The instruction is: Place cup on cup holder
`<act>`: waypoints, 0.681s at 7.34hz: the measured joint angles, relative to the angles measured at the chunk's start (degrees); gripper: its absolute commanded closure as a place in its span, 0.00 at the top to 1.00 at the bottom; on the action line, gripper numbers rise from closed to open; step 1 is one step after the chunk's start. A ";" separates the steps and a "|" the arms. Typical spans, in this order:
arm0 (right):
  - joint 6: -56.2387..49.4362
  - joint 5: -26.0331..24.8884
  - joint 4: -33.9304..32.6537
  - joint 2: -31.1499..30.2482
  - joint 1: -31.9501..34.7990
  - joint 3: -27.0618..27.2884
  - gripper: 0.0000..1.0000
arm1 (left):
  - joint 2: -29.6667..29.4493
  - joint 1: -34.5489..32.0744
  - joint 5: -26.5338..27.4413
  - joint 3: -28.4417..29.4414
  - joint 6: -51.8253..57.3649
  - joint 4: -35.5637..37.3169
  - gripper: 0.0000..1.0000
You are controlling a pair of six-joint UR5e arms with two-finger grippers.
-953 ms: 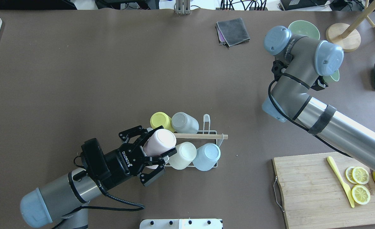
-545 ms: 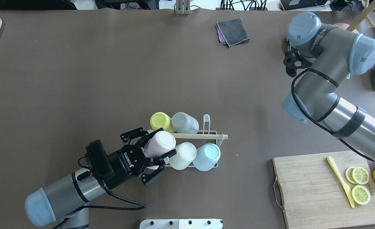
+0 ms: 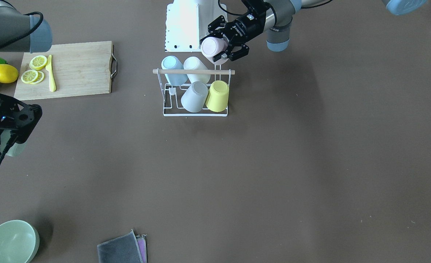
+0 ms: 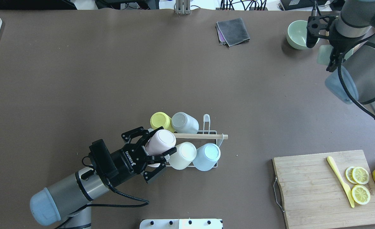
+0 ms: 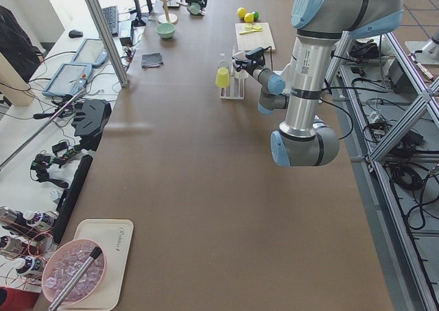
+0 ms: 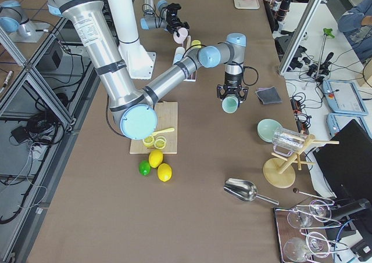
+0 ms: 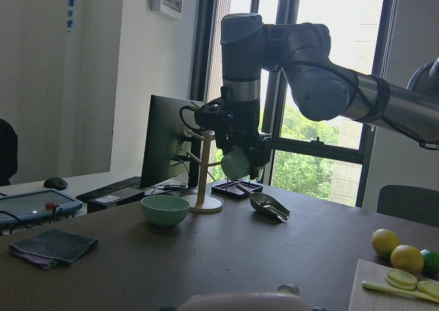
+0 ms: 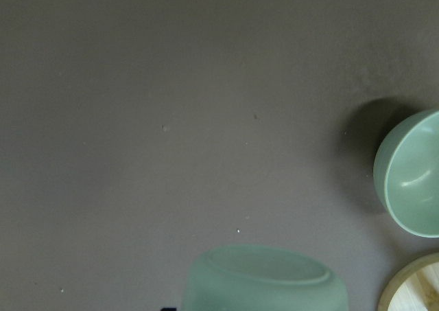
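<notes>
The cup holder (image 4: 200, 136) is a white wire rack with a wooden rod, standing mid-table, also seen in the front view (image 3: 195, 114). Yellow (image 4: 160, 121), grey (image 4: 185, 122), cream (image 4: 182, 155) and blue (image 4: 207, 156) cups sit upside down on its prongs. My left gripper (image 4: 165, 141) is shut on a pink cup (image 4: 159, 142), tilted at the rack's near-left corner beside the rod's end (image 3: 212, 46). At the far right, my right gripper (image 4: 329, 52) is shut on a pale green cup (image 6: 231, 104), held above the table; that cup also shows in the right wrist view (image 8: 260, 277).
A green bowl (image 4: 298, 35) sits next to the right gripper. A folded grey cloth (image 4: 233, 31) lies at the far middle. A cutting board (image 4: 314, 190) with lemon slices and a yellow knife is near right. A wooden stand (image 6: 279, 170) and a metal scoop (image 6: 244, 188) lie farther right.
The right arm has lifted a little at the far right with the green cup, uncovering the green bowl. The left arm shifted slightly toward the rack, pink cup still in its fingers.
</notes>
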 measured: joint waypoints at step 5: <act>20.64 17.03 32.18 -4.20 2.84 -0.43 0.00 | -0.04 0.05 0.54 1.48 0.00 -0.05 0.00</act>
